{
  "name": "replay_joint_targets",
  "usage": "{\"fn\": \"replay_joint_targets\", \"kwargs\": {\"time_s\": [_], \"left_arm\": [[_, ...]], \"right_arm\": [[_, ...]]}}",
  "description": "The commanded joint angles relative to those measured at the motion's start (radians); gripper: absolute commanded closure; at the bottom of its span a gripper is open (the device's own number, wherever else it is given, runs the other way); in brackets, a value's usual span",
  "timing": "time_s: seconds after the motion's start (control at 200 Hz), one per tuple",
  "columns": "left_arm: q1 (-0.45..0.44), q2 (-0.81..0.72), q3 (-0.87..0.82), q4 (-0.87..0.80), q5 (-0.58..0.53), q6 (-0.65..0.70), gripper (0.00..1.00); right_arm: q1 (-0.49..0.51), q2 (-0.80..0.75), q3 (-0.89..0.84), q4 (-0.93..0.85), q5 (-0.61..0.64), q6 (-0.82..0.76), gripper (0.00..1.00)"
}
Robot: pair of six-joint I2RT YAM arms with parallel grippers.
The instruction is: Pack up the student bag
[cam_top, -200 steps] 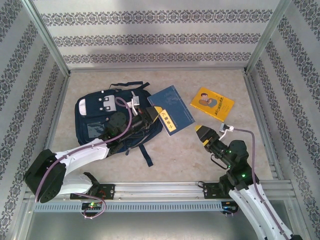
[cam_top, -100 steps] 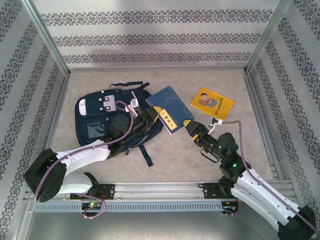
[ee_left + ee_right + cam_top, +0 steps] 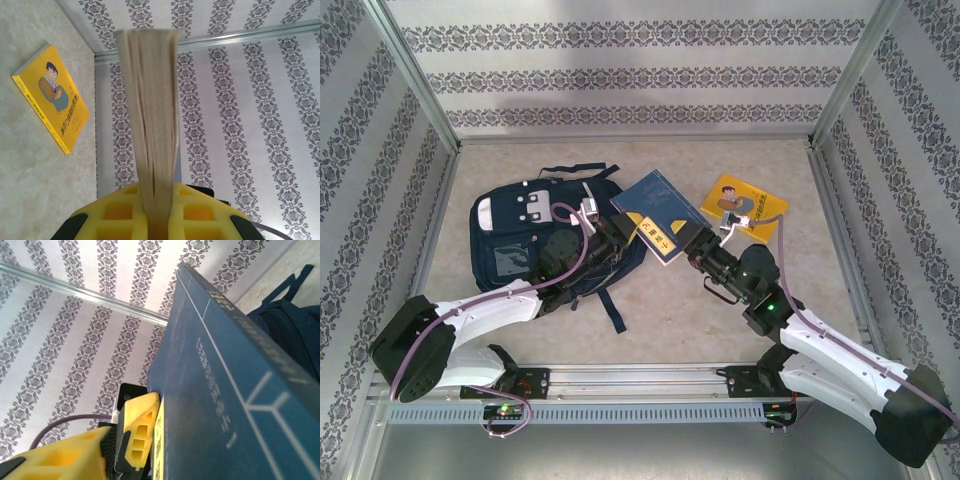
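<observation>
Left pincer (image 3: 623, 228) is clamped narrow on the 8 o'clock edge of a navy-blue book (image 3: 660, 200). In the left wrist view its yellow fingers (image 3: 115, 212) squeeze the tan page block, which rises blurred up the middle of the picture. Right pincer (image 3: 689, 241) meets the same book at its 4 o'clock edge. Its jaws do not yet grip the book.

From overhead, the student bag (image 3: 510, 235) lies flat at 9 o'clock on the table (image 3: 650, 320). The book's held edge overlaps the bag's 3 o'clock side. A yellow paperback (image 3: 750, 200) lies at 2 o'clock, just beyond the right pincer.

Bare tabletop runs along the far wall at 12 o'clock and across the near strip at 6 o'clock, before the metal rail (image 3: 650, 378). Patterned walls (image 3: 640, 70) and aluminium posts close in three sides.

The left arm (image 3: 490, 305) covers the bag's near right part, so no opening can be made out. The right arm's wrist hides part of the paperback's near edge.

The table is beige and marbled. The bag is soft navy fabric with a grey-white patch and dark straps. The blue cover carries thin white lines and a yellow band with dark characters. The paperback shows a cartoon figure. The pincer fingers are yellow plastic with square recesses.
</observation>
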Motion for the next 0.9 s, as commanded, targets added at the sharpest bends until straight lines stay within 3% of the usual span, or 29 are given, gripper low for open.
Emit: {"fn": "replay_joint_targets", "kwargs": {"time_s": [0.0, 0.11, 0.16, 0.295, 0.41, 0.52, 0.695, 0.894], "left_arm": [[-0.019, 0.0, 0.013, 0.042, -0.003, -0.013, 1.0], [-0.019, -0.028, 0.011, -0.036, -0.016, 0.011, 1.0], [-0.017, -0.052, 0.021, -0.114, -0.02, 0.056, 0.95], [-0.016, -0.126, 0.13, -0.524, -0.027, 0.292, 0.64], [0.005, -0.164, 0.212, -0.838, -0.1, 0.439, 0.47], [0.12, -0.154, 0.277, -1.024, -0.064, 0.516, 0.42], [0.317, -0.064, 0.361, -1.128, 0.052, 0.608, 0.39], [0.401, 0.161, 0.553, -1.222, 0.216, 0.733, 0.34]], "right_arm": [[0.011, -0.006, 0.03, 0.065, 0.036, -0.003, 0.72], [0.009, -0.05, 0.028, -0.07, 0.093, -0.023, 1.0], [0.01, -0.081, 0.032, -0.161, 0.118, -0.042, 1.0], [0.008, -0.181, 0.016, -0.343, 0.177, -0.096, 1.0], [-0.001, -0.269, 0.032, -0.57, 0.23, -0.153, 1.0], [-0.023, -0.343, 0.007, -0.641, 0.221, -0.177, 1.0], [-0.049, -0.425, -0.043, -0.662, 0.211, -0.171, 1.0], [-0.068, -0.441, -0.051, -0.675, 0.182, -0.176, 1.0]]}}
